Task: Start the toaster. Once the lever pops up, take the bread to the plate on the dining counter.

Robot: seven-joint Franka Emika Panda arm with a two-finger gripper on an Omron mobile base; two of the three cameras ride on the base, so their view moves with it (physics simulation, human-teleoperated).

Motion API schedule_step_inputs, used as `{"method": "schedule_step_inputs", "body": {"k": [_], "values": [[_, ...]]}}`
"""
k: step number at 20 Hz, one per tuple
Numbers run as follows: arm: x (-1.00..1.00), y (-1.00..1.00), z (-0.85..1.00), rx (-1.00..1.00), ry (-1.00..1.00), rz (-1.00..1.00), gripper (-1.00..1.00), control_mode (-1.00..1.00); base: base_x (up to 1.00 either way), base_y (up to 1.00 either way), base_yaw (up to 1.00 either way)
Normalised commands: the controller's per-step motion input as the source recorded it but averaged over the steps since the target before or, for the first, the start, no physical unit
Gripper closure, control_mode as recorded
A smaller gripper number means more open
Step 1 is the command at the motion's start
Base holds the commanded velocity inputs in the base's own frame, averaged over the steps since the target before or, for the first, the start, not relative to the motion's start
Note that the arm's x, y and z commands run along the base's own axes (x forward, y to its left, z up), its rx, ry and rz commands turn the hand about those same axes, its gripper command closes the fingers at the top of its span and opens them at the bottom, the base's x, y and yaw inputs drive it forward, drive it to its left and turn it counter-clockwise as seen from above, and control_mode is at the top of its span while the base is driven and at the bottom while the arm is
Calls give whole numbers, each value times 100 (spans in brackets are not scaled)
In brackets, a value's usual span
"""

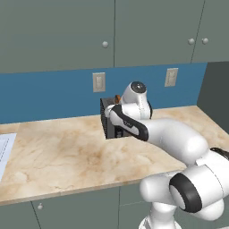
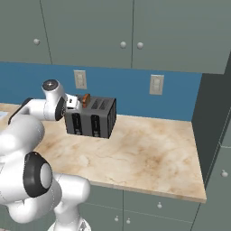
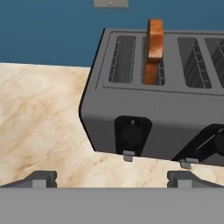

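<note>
One bread slice (image 3: 154, 50) stands in the toaster's (image 3: 148, 109) second slot, hand view.

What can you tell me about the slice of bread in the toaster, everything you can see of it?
The small slice of bread with a brown crust and orange-tan face stands upright on edge in a top slot of the dark grey boxy toaster, the second slot from the left in the hand view. Its upper part rises clear above the toaster's top; its lower part sits down inside the slot between the wire guides. It looks whole and evenly coloured. Nothing but the toaster touches it.
</note>
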Motion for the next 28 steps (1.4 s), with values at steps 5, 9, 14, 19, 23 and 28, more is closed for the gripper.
{"method": "schedule_step_inputs", "body": {"k": [5,9,14,19,23,28], "values": [[6,2,0,0,0,0,-100,-100,0,0,0],[12,1,0,0,0,0,-100,-100,0,0,0],[18,2,0,0,0,0,-100,-100,0,0,0],[16,0,-2,0,0,0,-100,-100,0,0,0],[13,2,-2,0,0,0,-100,-100,0,0,0],[4,6,0,0,0,0,-100,-100,0,0,0]]}}
